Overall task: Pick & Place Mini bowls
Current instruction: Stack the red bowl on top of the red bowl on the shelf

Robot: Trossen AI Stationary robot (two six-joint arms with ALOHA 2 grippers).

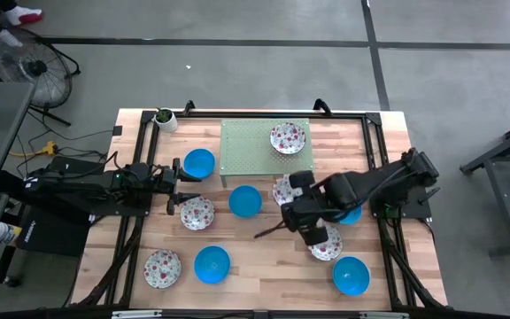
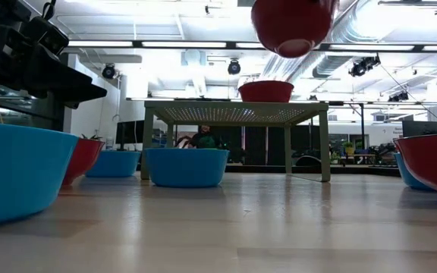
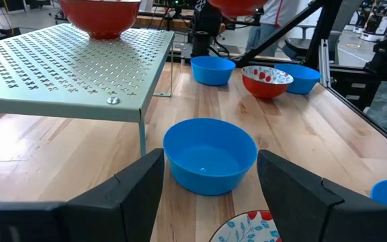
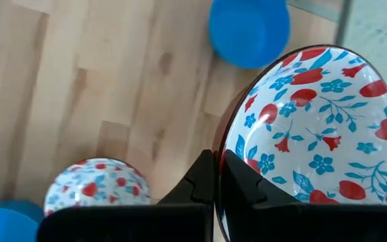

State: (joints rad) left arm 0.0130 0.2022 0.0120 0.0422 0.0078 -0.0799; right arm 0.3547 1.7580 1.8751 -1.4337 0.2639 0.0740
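Observation:
Blue and red-floral mini bowls lie scattered on the wooden table. One floral bowl (image 1: pixel 288 137) stands on a green perforated rack (image 1: pixel 253 155). My right gripper (image 1: pixel 287 202) is over the table's middle, beside the rack's near right corner, shut on another floral bowl (image 4: pixel 314 134). In the low view that bowl's red underside (image 2: pixel 290 26) hangs high above the table. My left gripper (image 1: pixel 173 182) waits open at the left, level, between a blue bowl (image 1: pixel 199 162) and a floral bowl (image 1: pixel 196 213). Its fingers frame a blue bowl (image 3: pixel 210 154) farther on without touching it. My right gripper pinches the floral bowl by its rim (image 4: pixel 228 144), one finger inside the bowl and one on its red outer wall. The fingers point down from above. The bowl is lifted clear of the table, and its patterned inside faces the wrist camera.
More bowls stand around: blue ones (image 1: pixel 245 200), (image 1: pixel 212 263), (image 1: pixel 351 276) and floral ones (image 1: pixel 162 268), (image 1: pixel 326 244). A small white pot with a plant (image 1: pixel 165 118) sits at the far left corner. Black frame rails run along the table's sides.

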